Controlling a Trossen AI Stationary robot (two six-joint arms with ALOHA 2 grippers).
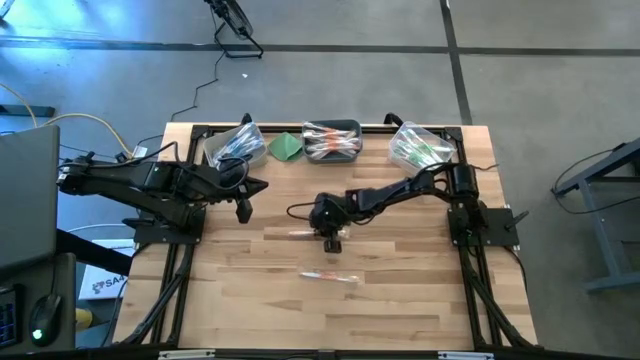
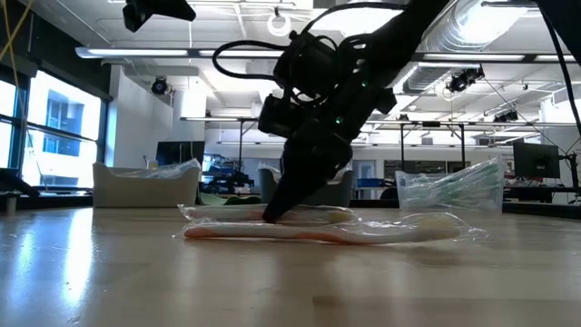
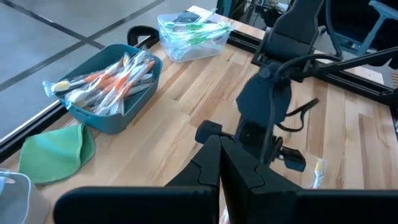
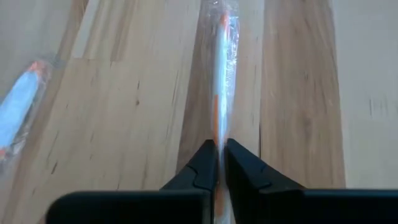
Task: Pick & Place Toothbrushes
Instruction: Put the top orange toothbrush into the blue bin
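Observation:
A wrapped toothbrush (image 4: 224, 74) with orange parts lies flat on the wooden table (image 1: 400, 300) near its middle. My right gripper (image 4: 221, 155) is shut on it and slants down onto it from the table's right side (image 1: 332, 238). A second wrapped toothbrush (image 1: 330, 277) lies on the table nearer the front edge, in front of the first in the low view (image 2: 327, 234). My left gripper (image 3: 221, 155) hangs shut and bare over the table's left part (image 1: 258, 186). My right gripper pinches the wrapped toothbrush near its middle between its two fingers, one on each long side. The fingers slant down from the table's right side, in line with the toothbrush. The toothbrush lies flat on the table, stretching away to the left (image 2: 227, 212).
Along the far edge stand a clear bin (image 1: 235, 143) at the left, a dark bin (image 1: 332, 140) with orange toothbrushes in the middle and a clear bin (image 1: 418, 145) with green ones at the right. A folded green cloth (image 1: 286, 147) lies between the first two.

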